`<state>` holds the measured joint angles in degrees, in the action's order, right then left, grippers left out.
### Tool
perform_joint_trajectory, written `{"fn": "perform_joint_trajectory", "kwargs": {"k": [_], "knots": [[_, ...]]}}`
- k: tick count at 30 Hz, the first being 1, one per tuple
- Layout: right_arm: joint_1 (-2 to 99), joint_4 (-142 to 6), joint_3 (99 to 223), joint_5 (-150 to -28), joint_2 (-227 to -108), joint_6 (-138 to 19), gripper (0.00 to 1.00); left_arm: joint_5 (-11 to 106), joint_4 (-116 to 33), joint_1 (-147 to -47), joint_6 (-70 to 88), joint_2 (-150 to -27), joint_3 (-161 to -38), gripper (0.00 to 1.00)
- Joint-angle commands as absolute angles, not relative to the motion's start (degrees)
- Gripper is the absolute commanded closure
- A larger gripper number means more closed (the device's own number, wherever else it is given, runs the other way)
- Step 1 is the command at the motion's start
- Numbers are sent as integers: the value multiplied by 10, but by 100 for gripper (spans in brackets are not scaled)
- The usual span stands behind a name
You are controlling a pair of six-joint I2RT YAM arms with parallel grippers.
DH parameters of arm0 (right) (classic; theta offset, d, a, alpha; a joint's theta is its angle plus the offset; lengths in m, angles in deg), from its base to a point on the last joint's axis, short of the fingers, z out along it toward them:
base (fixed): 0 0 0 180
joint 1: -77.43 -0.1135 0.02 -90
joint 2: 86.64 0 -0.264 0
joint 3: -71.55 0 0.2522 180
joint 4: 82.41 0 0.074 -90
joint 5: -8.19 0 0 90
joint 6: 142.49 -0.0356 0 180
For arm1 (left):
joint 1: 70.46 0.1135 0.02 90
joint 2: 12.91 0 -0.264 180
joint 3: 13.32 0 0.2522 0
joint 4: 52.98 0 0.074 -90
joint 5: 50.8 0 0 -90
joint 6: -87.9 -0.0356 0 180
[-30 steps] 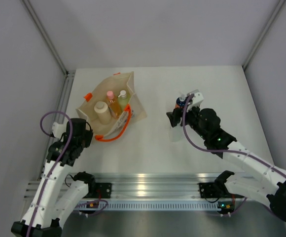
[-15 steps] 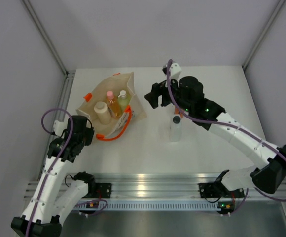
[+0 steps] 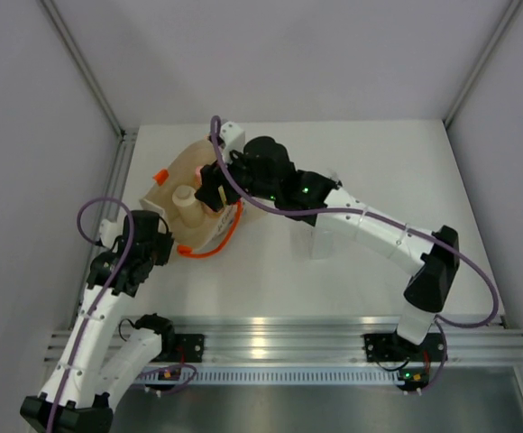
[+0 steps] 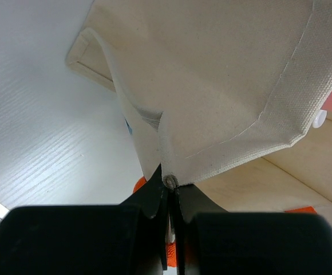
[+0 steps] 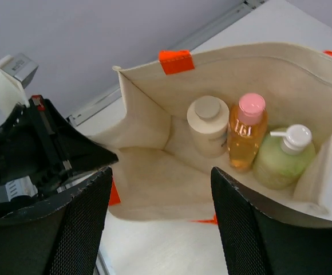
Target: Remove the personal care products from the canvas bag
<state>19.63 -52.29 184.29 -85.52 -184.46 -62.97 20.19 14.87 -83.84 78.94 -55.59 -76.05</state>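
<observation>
Left gripper (image 4: 169,184) at near left: claws pinched together on the near-left rim of the canvas bag (image 3: 168,193), cloth clamped between the tips, and the bag mouth is open. The bag sits on the far-left part of the white table (image 3: 379,153). An orange loop handle (image 3: 209,247) lies on the table at the bag's near side, and an orange handle tab (image 5: 176,61) shows on its left rim.

Three bottles stand upright in a row inside the bag, in the right wrist view left to right:
- cream squat bottle (image 5: 208,125);
- peach bottle with pink cap (image 5: 245,134), touching or just beside the cream one;
- yellow-green bottle with white pump cap (image 5: 280,160), against the peach one.

Right arm reaches from the near right across the table to the bag. Right gripper (image 5: 160,175) hovers over the bag mouth with claws apart and nothing between them, touching no bottle. Overhead it sits over the far-right part of the bag and hides the peach and green bottles there.

Right of the bag and well apart from it, the clear bottle (image 3: 320,242) stands upright on the table, out of the bag. The right forearm passes over it and hides its top, so the cap colour cannot be told. Orange bottle with dark-blue top: cannot tell where it is.
</observation>
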Motion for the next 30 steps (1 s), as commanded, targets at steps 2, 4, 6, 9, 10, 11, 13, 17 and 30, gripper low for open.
{"fn": "perform_joint_trajectory", "kwargs": {"k": [2,4,6,9,10,11,13,17,30], "knots": [[185,-508,1923,-873,-1923,-615,32,232,140,-839,791,-543,-759,100],[185,-498,1964,-876,-1949,-608,32,221,140,-839,792,-536,-759,100],[186,-494,1993,-881,-1980,-607,32,214,140,-838,792,-535,-758,100],[186,-494,2027,-886,-2015,-607,33,207,140,-839,793,-538,-758,100],[186,-494,2035,-888,-2023,-606,33,207,140,-839,793,-540,-759,100],[186,-494,2041,-889,-2038,-604,33,206,140,-839,793,-540,-759,100],[186,-494,2062,-886,-2053,-600,33,203,140,-839,795,-539,-761,100],[186,-494,2098,-866,-2100,-596,33,202,140,-839,806,-533,-758,100],[189,-511,2193,-821,-2201,-560,35,207,140,-839,814,-530,-755,100]]}}
